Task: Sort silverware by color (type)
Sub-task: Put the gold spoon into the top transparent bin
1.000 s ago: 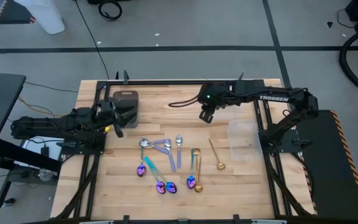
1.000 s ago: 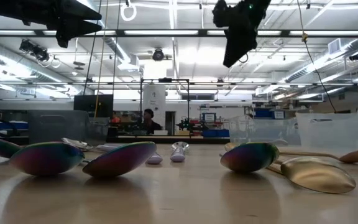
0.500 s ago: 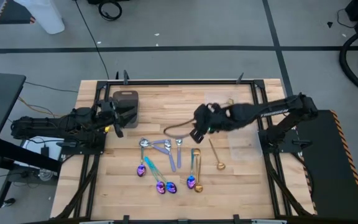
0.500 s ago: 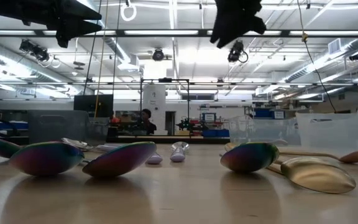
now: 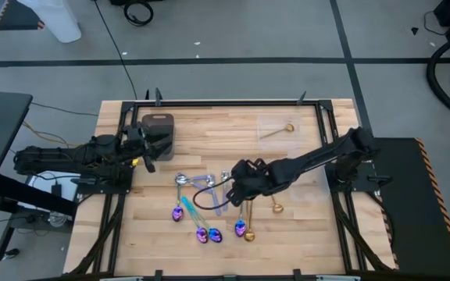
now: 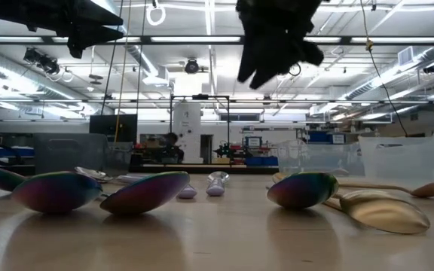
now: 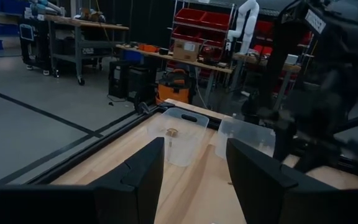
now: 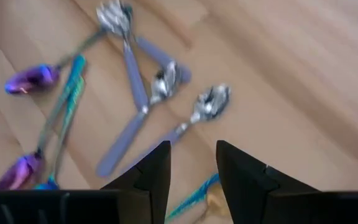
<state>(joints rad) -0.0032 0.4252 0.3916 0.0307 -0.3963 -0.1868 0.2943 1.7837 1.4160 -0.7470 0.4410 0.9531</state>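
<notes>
Swinging in from the far side of the worktop (image 5: 233,136), the right arm now reaches across the middle, its jaws (image 5: 237,178) hanging above the heap of slim metal spoons (image 5: 213,204); one shiny gold spoon (image 5: 276,131) lies by itself in a clear plastic container (image 5: 278,127) at the far right. The heap sits near the centre of the wooden worktop: four lavender-handled silver spoons (image 8: 163,87) fanned together, iridescent purple-blue spoons with teal handles (image 8: 39,118) nearer the front edge, and more gold spoons (image 5: 272,195) to the right.

From the wrist camera the right jaws (image 8: 191,163) stand partly apart and hold nothing, pointing down over the silver group. The left jaws (image 7: 194,162) are partly apart and empty, parked at the left edge beside a dark grey rectangular tray (image 5: 157,133).

To do this pick well, I would settle on one spoon whose handle lies free of its neighbours, line the jaws across that handle, and come straight down. The lavender handles overlap, so a careless close could drag two along.
</notes>
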